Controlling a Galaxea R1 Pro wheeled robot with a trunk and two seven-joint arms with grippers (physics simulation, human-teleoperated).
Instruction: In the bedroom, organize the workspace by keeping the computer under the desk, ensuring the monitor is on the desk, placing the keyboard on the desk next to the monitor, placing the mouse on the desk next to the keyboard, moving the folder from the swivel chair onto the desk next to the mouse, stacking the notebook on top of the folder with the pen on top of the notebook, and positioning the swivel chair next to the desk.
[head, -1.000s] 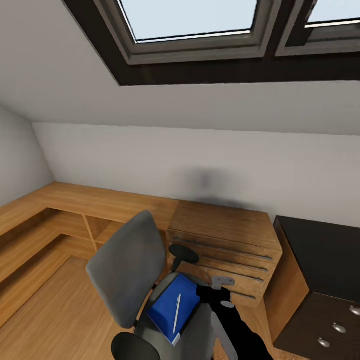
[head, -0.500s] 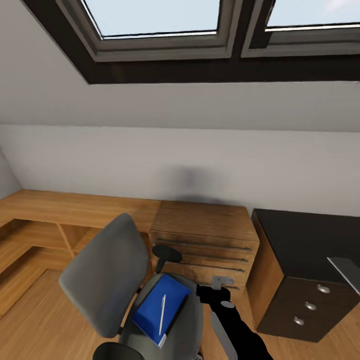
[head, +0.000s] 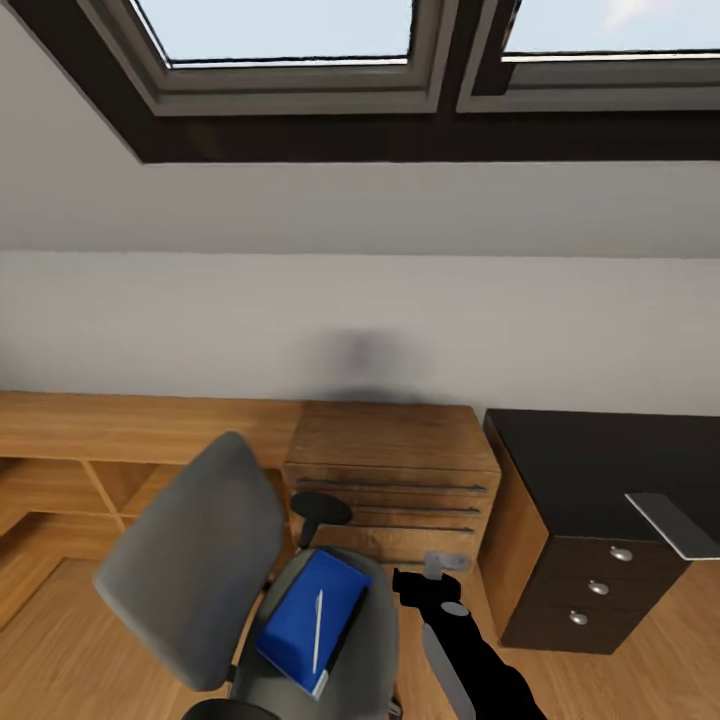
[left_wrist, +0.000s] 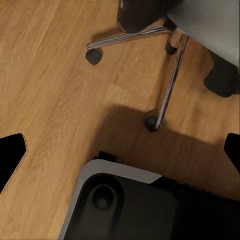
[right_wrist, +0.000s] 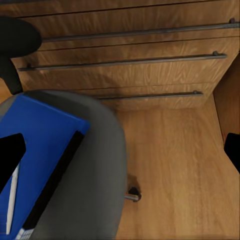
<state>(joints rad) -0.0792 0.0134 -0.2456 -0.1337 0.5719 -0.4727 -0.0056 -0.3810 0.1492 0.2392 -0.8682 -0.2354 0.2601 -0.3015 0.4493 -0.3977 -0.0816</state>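
The swivel chair (head: 190, 570) stands at the lower left of the head view, with its grey back turned to the oak shelving. On its seat (right_wrist: 97, 170) lies the blue folder (head: 300, 615), and a thin white pen (head: 317, 630) rests on top of it. My right gripper (head: 412, 585) hovers open just off the seat's right edge. In the right wrist view the folder (right_wrist: 42, 142) and pen (right_wrist: 12, 200) sit beside one fingertip (right_wrist: 10, 155). My left gripper (left_wrist: 120, 150) is open over bare floor near the chair's chrome base (left_wrist: 170, 75).
An oak drawer unit (head: 385, 475) stands against the wall behind the chair, with low oak shelving (head: 70, 450) to its left. To the right is a black drawer cabinet (head: 590, 480) with a flat grey slab (head: 670, 522) overhanging its corner. The sloped ceiling with its skylight (head: 290, 40) hangs overhead.
The camera has swung right, so the chair and oak drawers sit further left in the picture. The black cabinet and grey slab have come into fuller view. My right arm holds its pose.
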